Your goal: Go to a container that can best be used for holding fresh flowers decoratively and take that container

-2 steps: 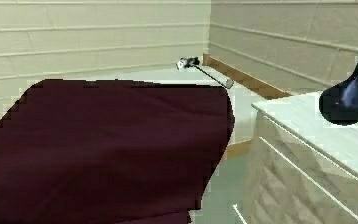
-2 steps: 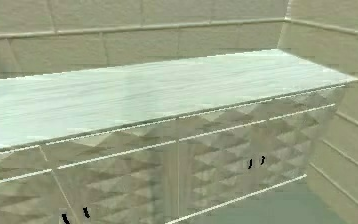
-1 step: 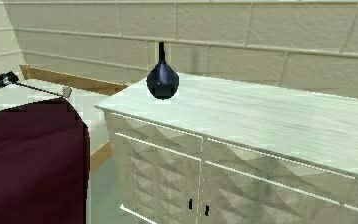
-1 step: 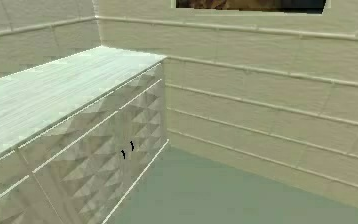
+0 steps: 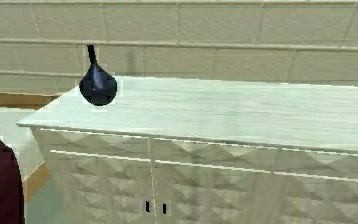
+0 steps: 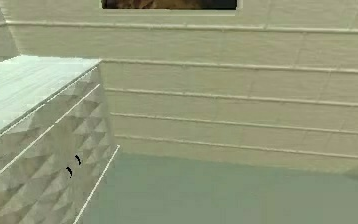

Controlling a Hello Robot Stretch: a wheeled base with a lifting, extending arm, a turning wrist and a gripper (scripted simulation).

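Still at the approach step, I judge: the dark narrow-necked vase [image 5: 97, 80] stands on the white sideboard's [image 5: 247, 115] left end, so next drive closer alongside; the claw's state I cannot tell.

A pale sideboard [image 5: 227, 115] stands against a cream wall [image 5: 237, 40] of wide horizontal boards. Its doors carry a faceted diamond relief, with two small dark handles [image 5: 155, 208] set low. In the arm side view a grey-green floor [image 6: 237, 190] runs to that wall, and a picture [image 6: 167, 4] hangs high on it.
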